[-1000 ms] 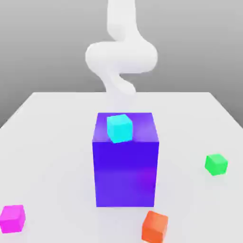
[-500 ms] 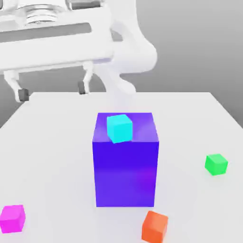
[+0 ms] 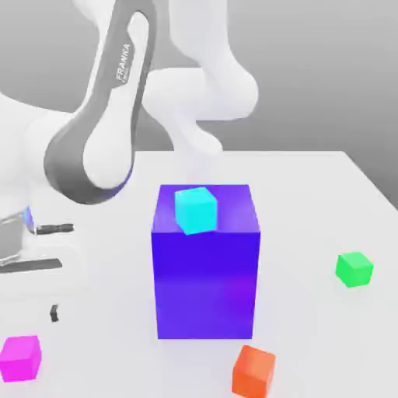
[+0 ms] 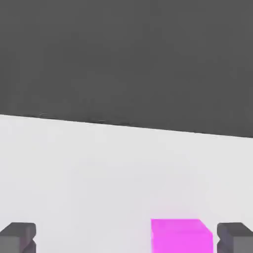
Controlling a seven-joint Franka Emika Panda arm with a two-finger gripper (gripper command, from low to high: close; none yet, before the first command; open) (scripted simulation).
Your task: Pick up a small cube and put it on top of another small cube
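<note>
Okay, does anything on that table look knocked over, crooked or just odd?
Nothing is toppled or damaged. The one oddity: the cyan cube sits turned askew on top of the big blue-purple block, its edges not lined up with the block's.

My table (image 3: pixel 311 186) is plain white, and 4 things rest directly on it, with the big blue-purple block (image 3: pixel 206 288) at its middle. The magenta cube (image 3: pixel 20 357) lies well off toward the exterior view's left of that block, the green cube (image 3: pixel 354 269) well apart on the opposite side, and the orange cube (image 3: pixel 253 371) just beside the block's near corner.
</note>
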